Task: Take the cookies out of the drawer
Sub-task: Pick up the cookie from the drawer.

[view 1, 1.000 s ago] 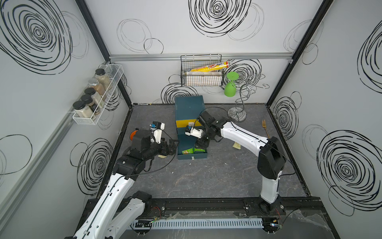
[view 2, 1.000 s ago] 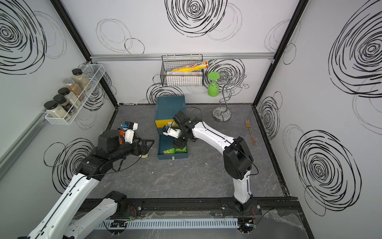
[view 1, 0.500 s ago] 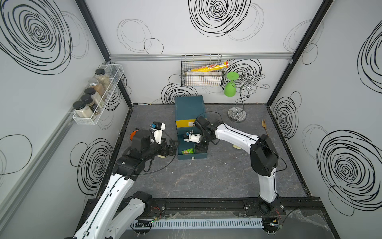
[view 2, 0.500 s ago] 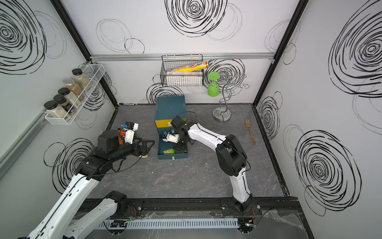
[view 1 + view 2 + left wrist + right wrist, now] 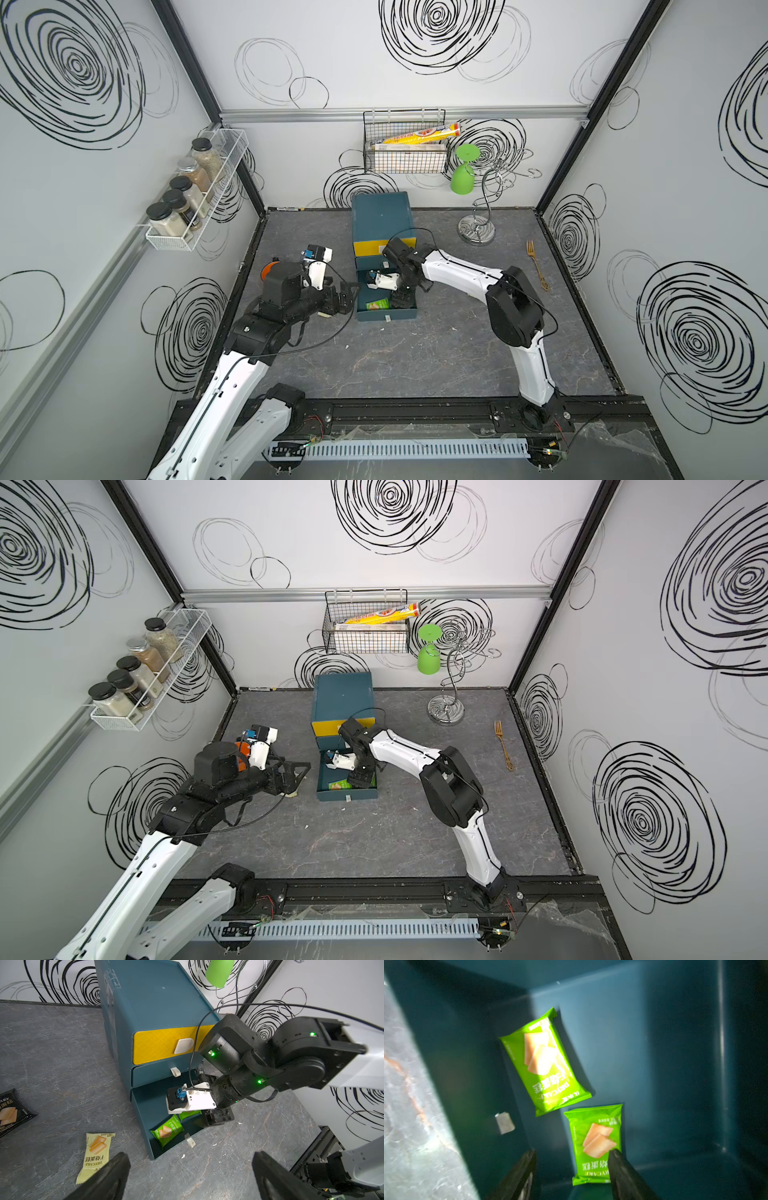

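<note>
The right claw (image 5: 572,1151) hangs half-spread and empty inside the open drawer (image 5: 675,1043), its tips astride the near green packet (image 5: 593,1142). One finger (image 5: 623,1167) overlaps that packet's long edge; whether it touches I cannot tell. The far green packet (image 5: 544,1061) lies flat just beyond the tips, askew and apart from the first. These cookies look light, thin and puffy, in glossy film that is likely to slide on the smooth drawer floor and crumple under a hard pinch. The biscuit inside would probably crack. The best hold is likely across the short width at the middle, squeezed gently, or on the crimped end seal. The left claw (image 5: 191,1154) gapes wide with nothing in it, outside the drawer. The yellow packet (image 5: 95,1153) lies on the floor just beside one of its fingers, and the black packet (image 5: 10,1111) well off to that same side. The count is two green in the drawer and one yellow and one black out. No second yellow packet shows for certain.
</note>
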Controlling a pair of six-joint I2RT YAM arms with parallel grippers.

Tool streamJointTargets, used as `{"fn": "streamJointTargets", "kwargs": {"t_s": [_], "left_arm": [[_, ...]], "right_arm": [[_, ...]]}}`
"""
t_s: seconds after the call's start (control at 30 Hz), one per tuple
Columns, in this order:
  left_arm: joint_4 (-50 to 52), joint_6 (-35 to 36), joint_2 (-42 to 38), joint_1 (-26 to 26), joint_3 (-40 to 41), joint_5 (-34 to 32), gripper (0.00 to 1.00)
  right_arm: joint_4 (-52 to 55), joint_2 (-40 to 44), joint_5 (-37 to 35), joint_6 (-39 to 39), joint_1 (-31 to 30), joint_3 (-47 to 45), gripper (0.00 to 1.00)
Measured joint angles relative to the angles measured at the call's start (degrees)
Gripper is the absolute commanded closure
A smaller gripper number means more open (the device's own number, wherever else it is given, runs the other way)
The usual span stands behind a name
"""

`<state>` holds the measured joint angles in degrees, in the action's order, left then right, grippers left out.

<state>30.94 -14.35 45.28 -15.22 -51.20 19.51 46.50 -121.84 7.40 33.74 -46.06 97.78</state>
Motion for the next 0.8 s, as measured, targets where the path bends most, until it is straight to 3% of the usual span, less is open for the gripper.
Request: {"fn": "streamJointTargets", "kwargs": {"t_s": [0.53, 0.73, 0.8], "left_arm": [[0.8, 1.0, -0.4, 0.0, 0.0, 0.0, 0.01], [0.9, 1.3, -0.5, 0.0, 0.0, -0.1, 0.01], [1.0, 1.4, -0.5, 0.0, 0.0, -0.1, 0.01]], "right_arm": [[0.3, -5.0, -5.8, 2.0, -0.4, 3.1, 0.40], [-3.0, -5.1, -8.9, 2.3, -0.7, 1.6, 0.53], [-4.5, -4.9, -9.4, 2.4, -0.9, 0.5, 0.65]]}}
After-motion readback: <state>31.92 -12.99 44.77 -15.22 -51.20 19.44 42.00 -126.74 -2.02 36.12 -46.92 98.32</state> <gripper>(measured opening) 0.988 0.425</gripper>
